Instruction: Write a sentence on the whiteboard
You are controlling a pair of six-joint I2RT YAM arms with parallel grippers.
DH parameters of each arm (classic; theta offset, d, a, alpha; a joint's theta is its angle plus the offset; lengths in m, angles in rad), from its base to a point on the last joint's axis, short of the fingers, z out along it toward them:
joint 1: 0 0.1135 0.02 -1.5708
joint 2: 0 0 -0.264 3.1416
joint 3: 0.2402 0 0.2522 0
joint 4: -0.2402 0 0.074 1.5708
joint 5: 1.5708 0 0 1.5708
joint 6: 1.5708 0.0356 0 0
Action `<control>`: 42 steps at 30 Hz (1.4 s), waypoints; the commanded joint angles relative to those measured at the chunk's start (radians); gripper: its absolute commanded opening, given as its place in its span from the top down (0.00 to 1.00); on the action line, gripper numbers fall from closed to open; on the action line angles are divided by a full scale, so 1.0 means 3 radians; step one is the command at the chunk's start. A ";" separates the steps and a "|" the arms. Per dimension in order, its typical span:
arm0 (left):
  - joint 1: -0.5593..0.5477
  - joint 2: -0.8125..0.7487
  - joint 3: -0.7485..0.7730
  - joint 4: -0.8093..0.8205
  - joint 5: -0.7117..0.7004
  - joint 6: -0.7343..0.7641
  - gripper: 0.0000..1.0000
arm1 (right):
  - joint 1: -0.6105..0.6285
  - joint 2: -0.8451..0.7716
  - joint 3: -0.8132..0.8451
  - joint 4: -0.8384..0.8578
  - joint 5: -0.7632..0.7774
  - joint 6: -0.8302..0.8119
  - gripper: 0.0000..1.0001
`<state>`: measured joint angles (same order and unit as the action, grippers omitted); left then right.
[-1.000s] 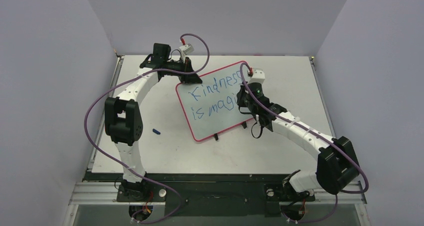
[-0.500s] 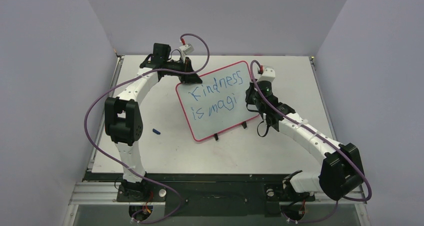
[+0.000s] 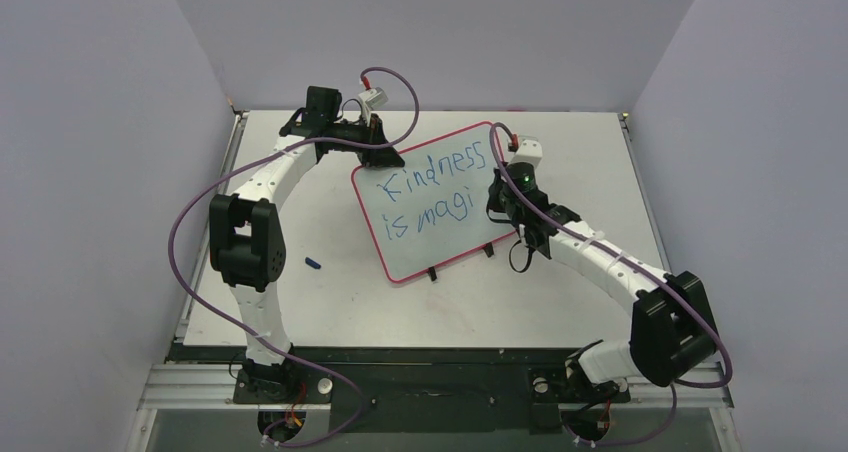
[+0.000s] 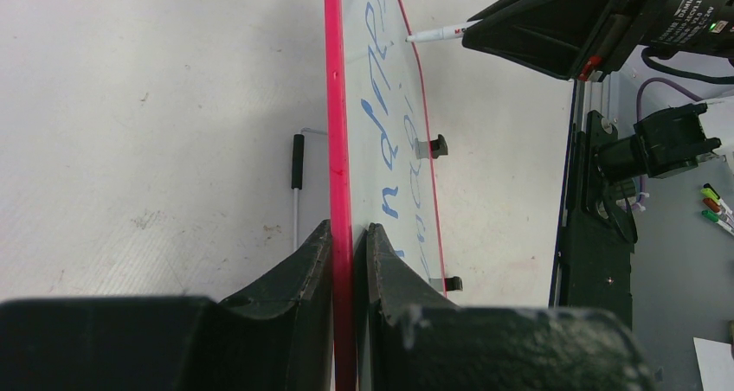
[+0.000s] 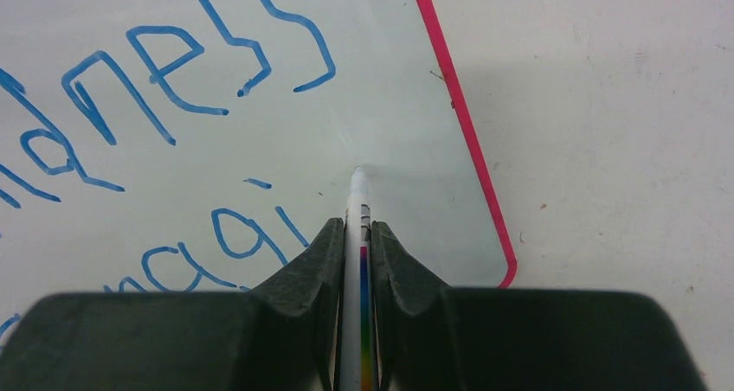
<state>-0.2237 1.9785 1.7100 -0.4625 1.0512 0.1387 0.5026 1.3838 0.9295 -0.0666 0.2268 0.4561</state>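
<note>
The desk (image 3: 350,312) is matte white and faintly scuffed. On its left side lies a small blue piece (image 3: 314,264), too small to identify. Past it, mid-desk and turned askew, sits the whiteboard (image 3: 440,242). It is a glossy rectangle with rounded corners, a thin red rim and two small black clips (image 3: 433,273) on its near edge. A blue handwritten sentence (image 3: 430,187) in two lines reads "Kindness is magi".

At the board's right side the right pincer (image 5: 357,235), with blunt black fingers, is clamped on a slim white marker (image 5: 356,192) with a rainbow stripe. Its tip sits just right of the last "i"; whether it touches I cannot tell. At the far corner the left pincer (image 4: 348,228) is clamped on the red rim.
</note>
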 commanded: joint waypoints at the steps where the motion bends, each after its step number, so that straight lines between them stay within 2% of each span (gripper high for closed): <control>1: -0.0057 -0.0028 0.0017 0.0086 0.0001 0.0287 1.00 | -0.0028 0.0048 0.0078 0.0144 0.0012 -0.0051 1.00; 26: -0.0059 -0.0037 0.0017 0.0084 0.0004 0.0288 1.00 | 0.0206 0.0272 0.0191 0.0176 -0.0089 -0.0008 1.00; 42: -0.0058 -0.0040 0.0017 0.0087 0.0004 0.0285 1.00 | 0.0302 0.0121 -0.0198 0.0264 -0.0035 0.0092 1.00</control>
<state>-0.2222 1.9785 1.7100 -0.4751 1.0275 0.1379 0.5777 1.4349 0.9199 -0.0013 0.2363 0.4618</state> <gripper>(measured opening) 0.110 0.099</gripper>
